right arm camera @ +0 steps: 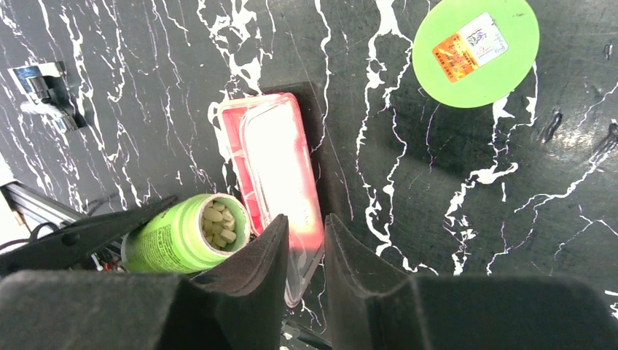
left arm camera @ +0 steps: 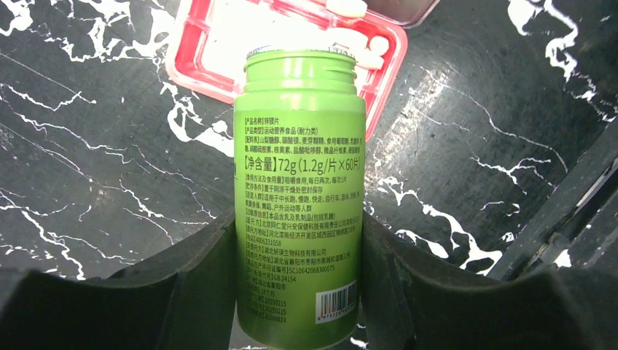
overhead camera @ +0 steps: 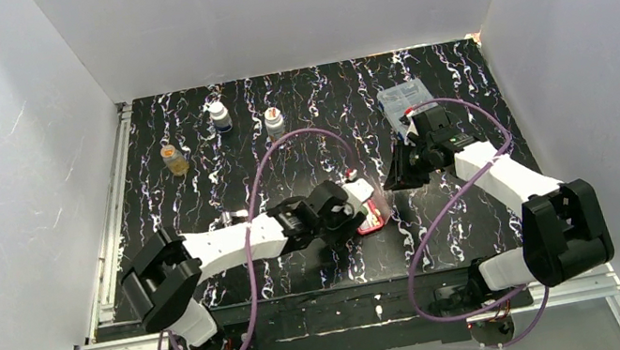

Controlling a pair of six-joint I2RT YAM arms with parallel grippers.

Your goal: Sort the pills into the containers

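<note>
Pills (right arm camera: 218, 221) — pale oval tablets — fill the uncapped mouth of a green bottle (left arm camera: 299, 197) with printed Chinese text. The left gripper (overhead camera: 340, 206) holds the bottle, one dark finger pressed against each side of its body. The bottle is tipped over, its mouth toward the red pill case (left arm camera: 181, 69), at the case's near edge in the left wrist view. I cannot tell whether the mouth touches the case.

The case lies flat near the middle of the black, white-veined table (overhead camera: 194, 185), between the two grippers. Its whitish compartments (left arm camera: 240, 44) are uncovered, and a few white pills (left arm camera: 368, 45) lie in those on the side away from the bottle. Its clear lid (right arm camera: 280, 157) is swung open. The right gripper (right arm camera: 306, 233) has its fingers a little apart, not yet gripping the lid's edge between them.

A round green cap (right arm camera: 475, 52) with an orange and white sticker lies flat on the table, well apart from the case. Toward the far left of the table stand three small bottles — one white-capped (overhead camera: 220, 114), one pale (overhead camera: 274, 121), one amber (overhead camera: 175, 159). A clear box (overhead camera: 405, 102) sits at the far right, just beyond the right arm's wrist.
</note>
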